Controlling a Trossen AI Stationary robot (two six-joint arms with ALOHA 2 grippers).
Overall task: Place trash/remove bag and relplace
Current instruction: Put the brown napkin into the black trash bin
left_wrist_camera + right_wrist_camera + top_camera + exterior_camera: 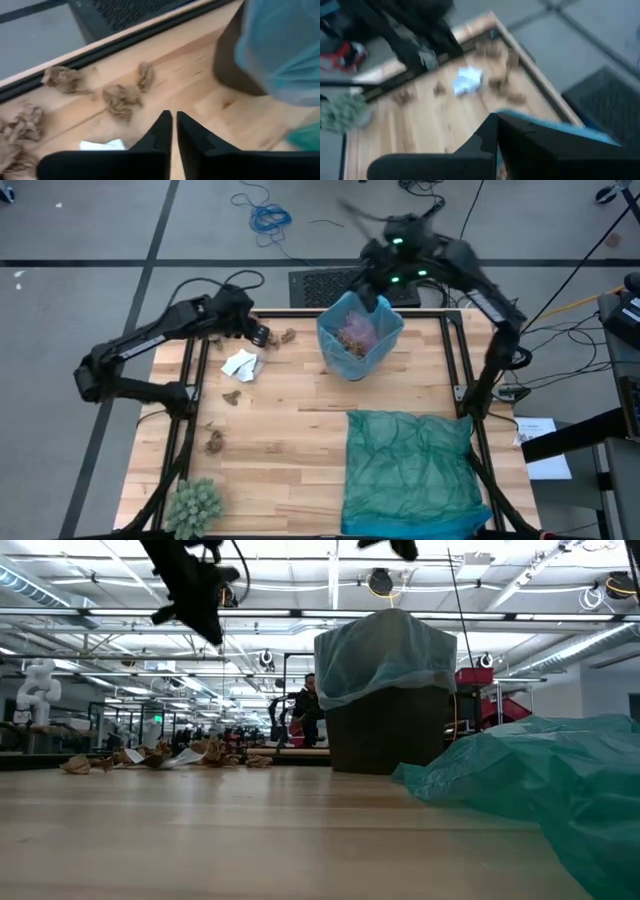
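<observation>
I read this as the trash-loading step: the light blue bag (360, 330) lines the dark bin (388, 730) at the table's far edge and already holds some wads. More brown trash (121, 100) lies just ahead of my left gripper (174, 131), whose fingers sit pressed together and empty, raised above the wood. My right gripper (496, 131) hovers over the bin's rim, fingers together with nothing visibly held. Next I judge the left must open, drop onto the nearest wad and carry it to the bin. The table's black frame rail (100, 47) runs close behind those wads; open wood lies toward the teal bag (410, 470).
</observation>
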